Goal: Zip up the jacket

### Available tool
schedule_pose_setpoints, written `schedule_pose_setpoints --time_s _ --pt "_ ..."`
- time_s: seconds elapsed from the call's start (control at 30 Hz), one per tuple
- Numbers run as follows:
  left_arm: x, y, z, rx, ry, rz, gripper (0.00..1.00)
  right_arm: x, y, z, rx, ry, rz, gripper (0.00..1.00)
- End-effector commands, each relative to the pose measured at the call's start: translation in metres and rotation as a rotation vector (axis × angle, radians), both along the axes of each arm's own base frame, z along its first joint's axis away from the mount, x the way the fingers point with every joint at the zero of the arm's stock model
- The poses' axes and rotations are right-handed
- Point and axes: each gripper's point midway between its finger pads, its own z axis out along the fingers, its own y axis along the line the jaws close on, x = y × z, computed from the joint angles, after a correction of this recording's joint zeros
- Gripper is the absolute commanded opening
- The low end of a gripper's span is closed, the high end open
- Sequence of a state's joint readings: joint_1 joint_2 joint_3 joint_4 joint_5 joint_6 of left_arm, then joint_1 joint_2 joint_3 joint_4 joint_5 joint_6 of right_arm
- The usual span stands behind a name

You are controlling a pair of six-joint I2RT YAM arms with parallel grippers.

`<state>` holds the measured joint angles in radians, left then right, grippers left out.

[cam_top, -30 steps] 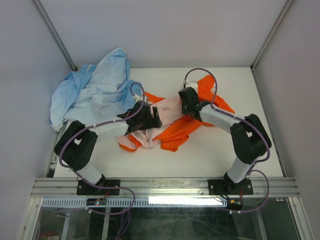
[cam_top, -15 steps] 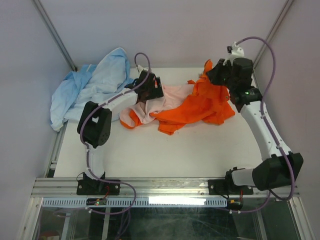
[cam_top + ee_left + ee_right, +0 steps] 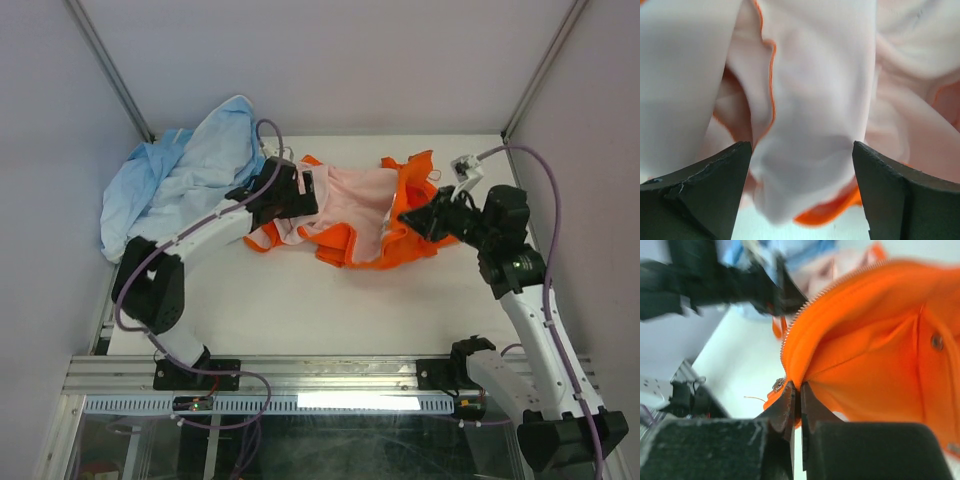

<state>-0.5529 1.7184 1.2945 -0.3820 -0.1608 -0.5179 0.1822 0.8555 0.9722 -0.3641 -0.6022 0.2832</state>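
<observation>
- One jacket (image 3: 350, 215) lies crumpled at the middle back of the table (image 3: 330, 300), pink lining upward. One light blue garment (image 3: 185, 185) is heaped at the back left.
- Two grippers are at work. My right gripper (image 3: 797, 390) is clenched on the orange edge beside the zipper teeth (image 3: 805, 310). My left gripper (image 3: 801, 147) stands wide with a lining fold between its jaws, grasping nothing.
- I judge the step to be spreading the jacket to expose both zipper edges; zipping has not begun.
- Next, my left needs the opposite front edge, not loose lining, so the rows can meet.
</observation>
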Motion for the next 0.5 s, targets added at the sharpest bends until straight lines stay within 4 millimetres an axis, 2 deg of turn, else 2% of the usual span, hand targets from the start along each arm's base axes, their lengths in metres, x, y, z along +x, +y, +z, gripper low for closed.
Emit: schedule_pose_setpoints --time_s 0.0,0.1,0.2,0.33,0.47 --pt "-0.029 0.011 0.073 -0.153 -0.151 0.006 0.87 -0.034 0.008 -0.094 0.005 0.306 0.077 0.02" --pt "-0.05 0.034 0.078 -0.182 -0.17 0.059 0.89 -0.048 0.003 -0.153 -0.006 0.471 0.033 0.04" --pt "-0.063 0.061 0.064 -0.187 -0.158 0.139 0.9 -0.052 -0.001 -0.182 0.0 0.563 -0.016 0.13" --pt "-0.077 0.084 0.03 -0.22 -0.087 0.202 0.89 -0.054 0.001 -0.196 0.017 0.613 -0.025 0.32" --pt "-0.085 0.1 0.01 -0.31 -0.04 0.288 0.89 -0.051 -0.001 -0.177 -0.003 0.541 -0.017 0.51"
